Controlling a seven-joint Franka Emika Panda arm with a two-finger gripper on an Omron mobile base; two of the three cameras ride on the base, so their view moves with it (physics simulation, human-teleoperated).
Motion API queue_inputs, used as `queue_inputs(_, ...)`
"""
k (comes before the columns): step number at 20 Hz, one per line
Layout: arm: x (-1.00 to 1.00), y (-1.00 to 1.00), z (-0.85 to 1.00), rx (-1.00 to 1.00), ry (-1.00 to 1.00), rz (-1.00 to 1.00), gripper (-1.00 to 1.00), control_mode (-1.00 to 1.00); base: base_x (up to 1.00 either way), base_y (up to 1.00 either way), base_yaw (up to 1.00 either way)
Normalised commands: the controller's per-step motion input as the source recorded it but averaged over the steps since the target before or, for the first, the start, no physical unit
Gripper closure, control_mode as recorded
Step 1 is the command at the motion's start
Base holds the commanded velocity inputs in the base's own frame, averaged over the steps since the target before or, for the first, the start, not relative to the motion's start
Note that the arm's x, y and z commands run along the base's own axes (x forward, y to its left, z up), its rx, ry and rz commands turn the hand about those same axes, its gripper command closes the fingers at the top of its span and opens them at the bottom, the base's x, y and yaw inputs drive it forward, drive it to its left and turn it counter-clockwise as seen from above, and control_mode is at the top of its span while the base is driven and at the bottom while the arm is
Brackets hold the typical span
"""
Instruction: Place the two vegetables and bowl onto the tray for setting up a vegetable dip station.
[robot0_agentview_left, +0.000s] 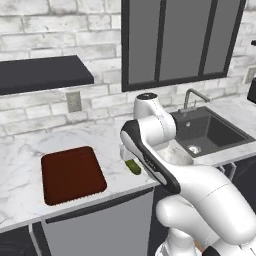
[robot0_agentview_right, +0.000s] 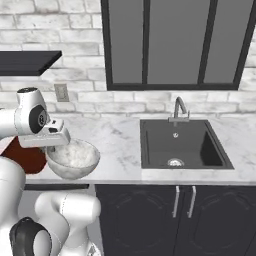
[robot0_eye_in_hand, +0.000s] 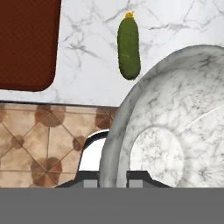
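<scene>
I've got the gripper (robot0_eye_in_hand: 113, 177) clamped on the near rim of the bowl (robot0_eye_in_hand: 175, 131) — jaws nipped tight either side of its wall. In the hand view the tray (robot0_eye_in_hand: 26, 39) lies at about ten o'clock from the grip, bare, so the carry should go that way. The bowl is deep, mottled white-grey marble. The cucumber (robot0_eye_in_hand: 129, 48) lies on the counter (robot0_eye_in_hand: 87, 65) between them, long axis toward twelve.
</scene>
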Motion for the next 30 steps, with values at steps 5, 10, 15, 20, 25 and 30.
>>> queue_inputs(5,0.0,0.0,0.0,0.0,0.0,0.0,1.0,1.0,0.1,0.67,0.0)
queue_inputs(10,0.0,0.0,0.0,0.0,0.0,0.0,1.0,1.0,0.16,0.62,0.0)
queue_inputs(15,0.0,0.0,0.0,0.0,0.0,0.0,1.0,1.0,0.12,0.62,0.01)
queue_inputs(20,0.0,0.0,0.0,0.0,0.0,0.0,1.0,1.0,0.21,0.54,0.02)
queue_inputs(25,0.0,0.0,0.0,0.0,0.0,0.0,1.0,1.0,0.3,0.42,0.11)
queue_inputs(30,0.0,0.0,0.0,0.0,0.0,0.0,1.0,1.0,0.23,0.22,0.14)
